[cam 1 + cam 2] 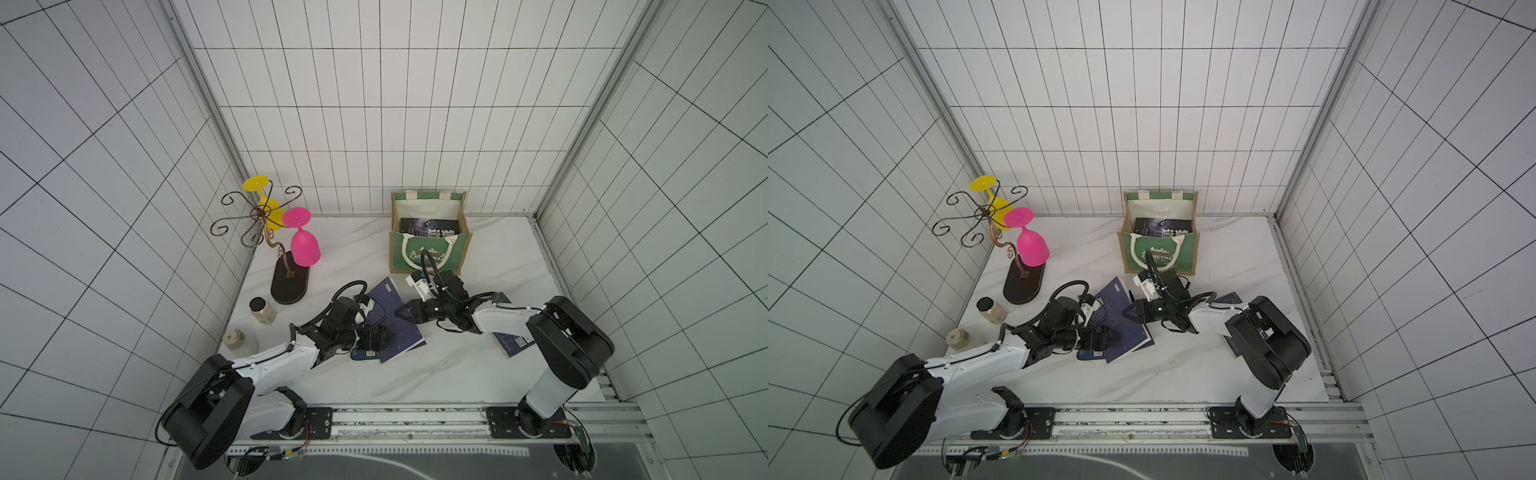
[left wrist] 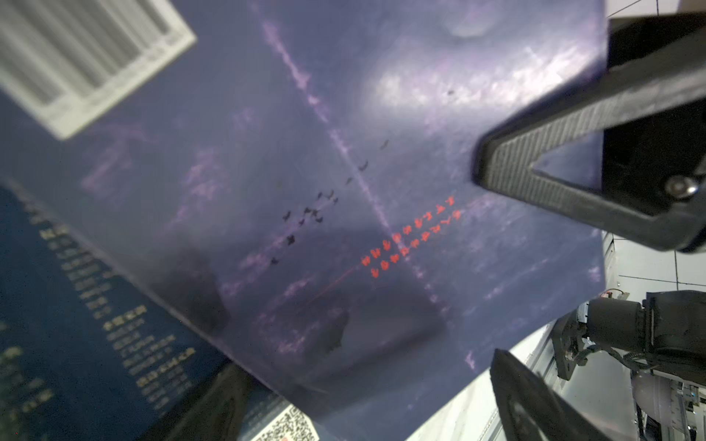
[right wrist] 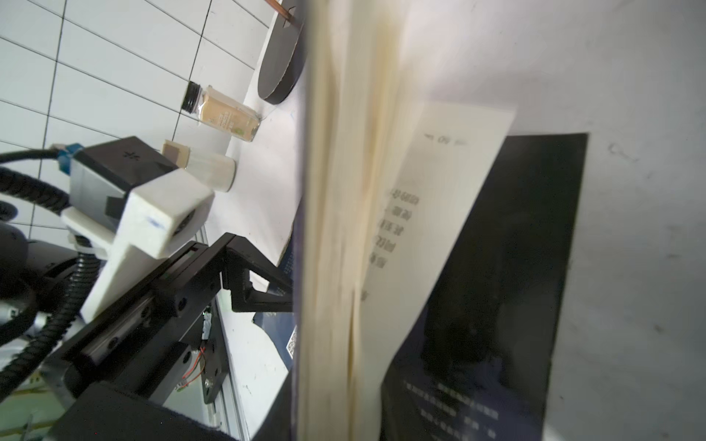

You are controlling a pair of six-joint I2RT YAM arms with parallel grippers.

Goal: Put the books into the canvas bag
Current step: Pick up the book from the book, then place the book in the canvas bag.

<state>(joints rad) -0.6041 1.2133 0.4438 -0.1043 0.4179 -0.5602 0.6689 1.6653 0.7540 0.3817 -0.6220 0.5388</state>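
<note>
The canvas bag (image 1: 432, 257) (image 1: 1163, 259) stands upright at the back of the table, with a dark book (image 1: 430, 227) inside it. A navy book (image 1: 395, 328) (image 1: 1127, 330) (image 2: 344, 191) lies mid-table on top of another navy book (image 1: 365, 354). My left gripper (image 1: 376, 338) (image 1: 1100, 338) (image 2: 366, 412) hovers open over the near-left part of the top book. My right gripper (image 1: 401, 312) (image 1: 1126, 312) (image 3: 344, 420) is shut on that book's right edge, where the pages (image 3: 344, 229) fan edge-on. A further book (image 1: 513, 345) lies under the right arm.
A wire glass rack on a dark oval base (image 1: 289, 282) holds a pink goblet (image 1: 305, 245) and a yellow one (image 1: 266, 203) at the back left. A spice jar (image 1: 262, 309) and a white bottle (image 1: 239, 343) stand by the left wall. A metal rail (image 1: 415, 415) runs along the front.
</note>
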